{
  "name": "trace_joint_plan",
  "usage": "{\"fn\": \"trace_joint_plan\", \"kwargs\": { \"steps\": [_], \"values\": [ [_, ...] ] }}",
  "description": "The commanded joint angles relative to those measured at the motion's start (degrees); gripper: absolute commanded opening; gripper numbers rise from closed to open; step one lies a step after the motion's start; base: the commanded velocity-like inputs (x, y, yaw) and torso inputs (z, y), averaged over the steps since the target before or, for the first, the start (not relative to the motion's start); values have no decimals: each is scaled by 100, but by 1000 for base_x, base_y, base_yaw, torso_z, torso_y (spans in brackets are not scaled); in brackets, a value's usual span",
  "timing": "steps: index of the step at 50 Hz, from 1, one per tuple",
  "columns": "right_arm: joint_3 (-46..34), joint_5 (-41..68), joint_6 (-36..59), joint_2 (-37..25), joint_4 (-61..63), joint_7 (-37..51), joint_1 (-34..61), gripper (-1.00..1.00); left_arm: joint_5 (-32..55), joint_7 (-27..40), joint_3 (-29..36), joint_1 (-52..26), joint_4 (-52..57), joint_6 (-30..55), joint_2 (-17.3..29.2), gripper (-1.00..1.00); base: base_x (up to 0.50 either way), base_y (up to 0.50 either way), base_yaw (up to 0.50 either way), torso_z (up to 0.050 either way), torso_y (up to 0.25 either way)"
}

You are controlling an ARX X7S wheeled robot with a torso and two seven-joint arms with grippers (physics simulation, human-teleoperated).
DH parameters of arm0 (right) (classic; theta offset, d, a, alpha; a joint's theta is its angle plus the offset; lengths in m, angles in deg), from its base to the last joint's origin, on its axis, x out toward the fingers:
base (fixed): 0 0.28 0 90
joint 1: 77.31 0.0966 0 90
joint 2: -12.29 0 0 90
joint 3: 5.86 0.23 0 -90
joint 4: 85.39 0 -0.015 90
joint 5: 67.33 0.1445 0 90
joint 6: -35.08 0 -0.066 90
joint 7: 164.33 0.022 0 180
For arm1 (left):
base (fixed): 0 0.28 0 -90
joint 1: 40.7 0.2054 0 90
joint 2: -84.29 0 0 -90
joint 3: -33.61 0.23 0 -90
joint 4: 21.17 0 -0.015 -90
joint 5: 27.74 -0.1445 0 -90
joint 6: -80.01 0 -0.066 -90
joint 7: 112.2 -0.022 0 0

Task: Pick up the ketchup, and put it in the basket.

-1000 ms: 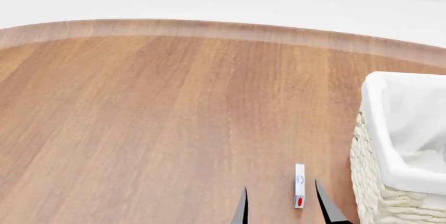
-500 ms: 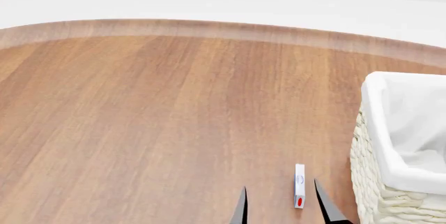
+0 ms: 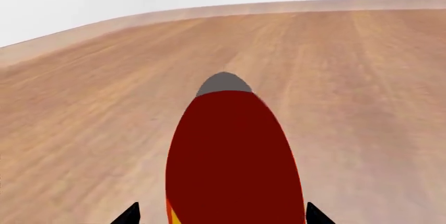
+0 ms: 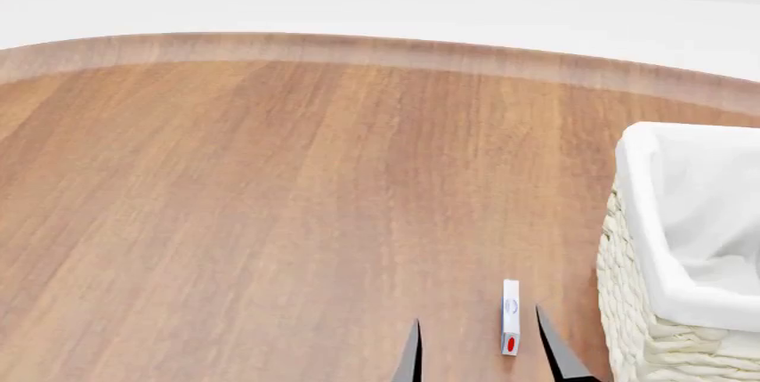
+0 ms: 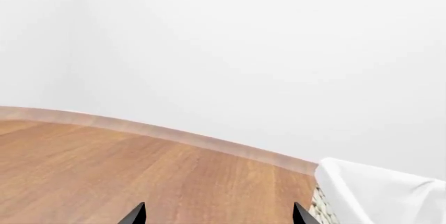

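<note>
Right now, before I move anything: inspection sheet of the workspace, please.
Surface: brown wooden table with a curved far edge, mostly bare.
Job's things: dark red plastic ketchup bottle, grey-looking cap at its far end, shown only in the left wrist view; cream-white woven wicker basket with white cloth liner at the table's right, nothing visible inside.
Clutter: small white box with a red spot, beside the basket.
Grippers: left gripper open, fingertips either side of the bottle; right gripper open, holding nothing.
Cables: nothing seen.
Surroundings: plain white wall behind the table.
</note>
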Motion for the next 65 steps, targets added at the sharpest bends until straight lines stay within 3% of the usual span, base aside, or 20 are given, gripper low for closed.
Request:
{"fn": "trace_joint_plan", "kwargs": {
  "steps": [1, 9, 10, 25, 42, 65],
  "values": [
    [-20, 11, 8, -16, 3, 17, 10, 100, 1, 29, -18, -196, -375, -151, 45, 100, 0, 0, 0, 0, 0],
    [-24, 22, -13, -32, 1, 33, -2, 100, -22, 7, 20, -358, -705, -261, 38, 100, 0, 0, 0, 0, 0],
    [-25, 21, -16, -34, 0, 36, -4, 100, -15, 3, 26, -351, -695, -247, 35, -100, 0, 0, 0, 0, 0],
    [-64, 39, -44, -46, -41, 50, 8, 100, 59, 126, 89, 33, 332, 184, 17, -100, 0, 0, 0, 0, 0],
    [-78, 84, -15, -67, -24, 64, 43, 100, 652, 737, 160, 820, 4005, 2590, 329, -100, 0, 0, 0, 0, 0],
    [-102, 129, -17, -102, -30, 86, 63, 100, 899, 1345, 744, -299, 6306, 4775, 998, -100, 0, 0, 0, 0, 0]
  ]
}}
